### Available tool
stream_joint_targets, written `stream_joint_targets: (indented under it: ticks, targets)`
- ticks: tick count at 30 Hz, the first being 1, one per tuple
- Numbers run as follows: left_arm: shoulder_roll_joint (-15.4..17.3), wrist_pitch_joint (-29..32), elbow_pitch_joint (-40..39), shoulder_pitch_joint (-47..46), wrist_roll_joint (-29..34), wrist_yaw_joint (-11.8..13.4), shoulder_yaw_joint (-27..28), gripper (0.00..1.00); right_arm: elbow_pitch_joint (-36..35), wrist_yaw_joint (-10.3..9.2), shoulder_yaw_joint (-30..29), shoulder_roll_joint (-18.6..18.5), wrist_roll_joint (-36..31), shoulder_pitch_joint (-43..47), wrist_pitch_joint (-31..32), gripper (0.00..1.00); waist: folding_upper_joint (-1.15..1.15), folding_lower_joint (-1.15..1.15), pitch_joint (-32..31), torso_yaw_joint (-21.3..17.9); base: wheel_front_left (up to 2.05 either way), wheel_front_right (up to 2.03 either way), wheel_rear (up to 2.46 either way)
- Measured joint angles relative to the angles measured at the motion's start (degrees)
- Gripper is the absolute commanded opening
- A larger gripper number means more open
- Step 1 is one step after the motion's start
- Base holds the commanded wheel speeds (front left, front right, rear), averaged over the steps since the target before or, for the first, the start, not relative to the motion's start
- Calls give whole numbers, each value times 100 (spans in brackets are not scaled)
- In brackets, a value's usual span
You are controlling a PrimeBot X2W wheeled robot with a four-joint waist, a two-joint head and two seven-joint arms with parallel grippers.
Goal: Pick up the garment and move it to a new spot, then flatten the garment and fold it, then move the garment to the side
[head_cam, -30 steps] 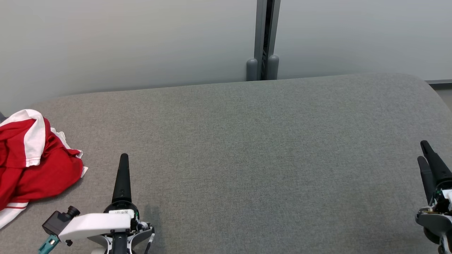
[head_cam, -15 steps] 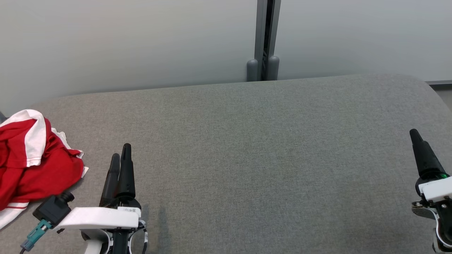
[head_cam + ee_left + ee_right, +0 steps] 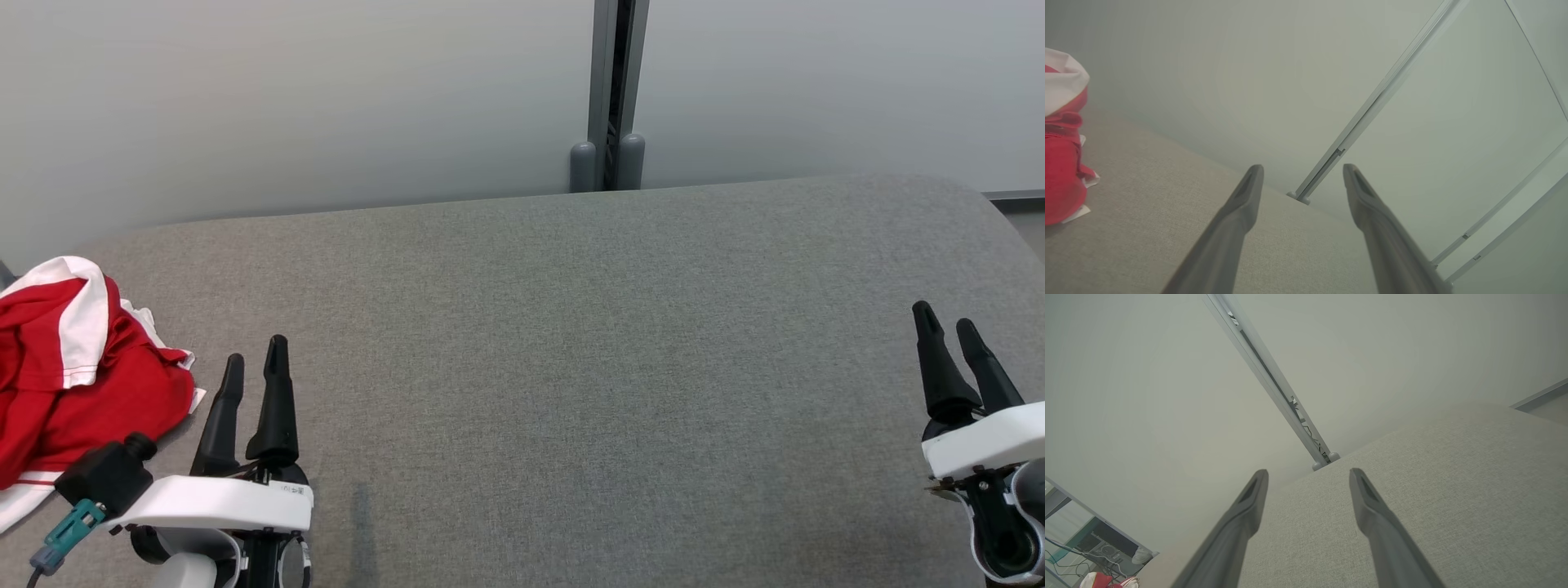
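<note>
Nothing here can be read. A small sticker (image 3: 286,489) with dark print sits on the white wrist housing (image 3: 220,505) behind the left tool (image 3: 256,349), near the front left corner of the grey worktop (image 3: 571,367). Its characters are too small to make out.

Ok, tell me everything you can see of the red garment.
The garment is red cloth with white panels and thin white stripe trim, crumpled in a loose heap, not flattened. It lies at the left end of the grey fabric surface, partly cut off by the head view's edge. Nothing grips it.
</note>
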Motion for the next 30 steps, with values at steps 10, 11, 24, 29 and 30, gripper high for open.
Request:
stream_joint_targets:
  ticks: [10, 11, 24, 29, 30]
  targets:
    - [134, 68, -4, 26, 606, 125, 91, 100, -31, 0, 276, 16, -776, 105, -343, 100, 0, 0, -7, 6, 0, 0, 0]
    - [135, 68, -4, 32, 636, 126, 102, 100, -32, 0, 308, 18, -849, 116, -367, 100, 0, 0, -7, 7, 0, 0, 0]
    - [299, 146, 25, 151, 1345, 233, 157, 100, -40, 1, 609, 68, -1640, 274, -753, 100, 0, 0, -41, 7, 0, 0, 0]
    - [337, 275, 69, 185, 1589, 283, 146, 100, 9, 1, 652, 120, -1840, 342, -879, 100, 0, 0, -66, 11, 0, 0, 0]
    - [341, 279, 76, 206, 1624, 289, 145, 100, 12, 1, 667, 134, -1860, 350, -894, 100, 0, 0, -72, 12, 0, 0, 0]
